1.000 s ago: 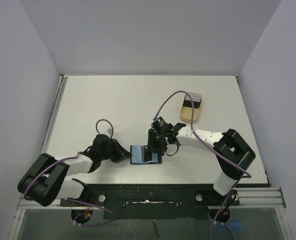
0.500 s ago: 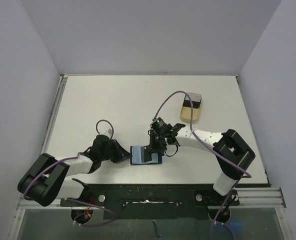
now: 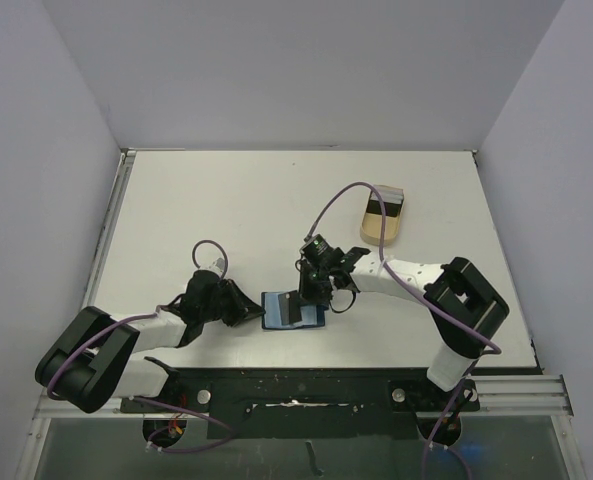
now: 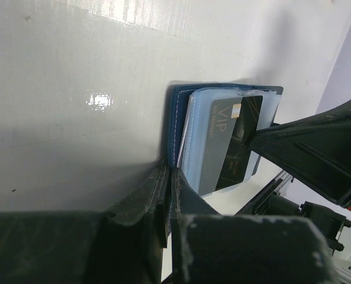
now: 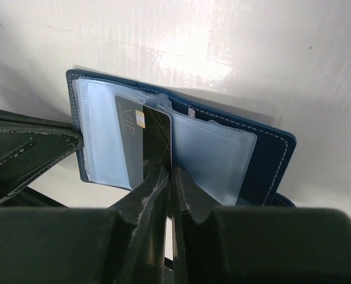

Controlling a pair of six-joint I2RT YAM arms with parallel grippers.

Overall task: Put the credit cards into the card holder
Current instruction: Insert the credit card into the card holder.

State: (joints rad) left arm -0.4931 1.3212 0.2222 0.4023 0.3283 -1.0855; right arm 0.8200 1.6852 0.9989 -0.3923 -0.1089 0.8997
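Observation:
The card holder lies open on the table near the front edge, dark navy outside with clear pocket sleeves inside. My left gripper is shut on the edge of its left cover, its own tips pinching the navy flap. A black credit card marked VIP sits partly inside a sleeve, also seen as the black credit card. My right gripper is shut on that card's lower edge, and from above the right gripper stands over the holder's right half.
A tan oval dish at the back right holds a black card and a pale card. The right arm's purple cable arcs above the table. The front rail runs close in front of the holder.
My right gripper has closed its fingers onto the black card and edged slightly left. The left gripper and the holder have stayed put.

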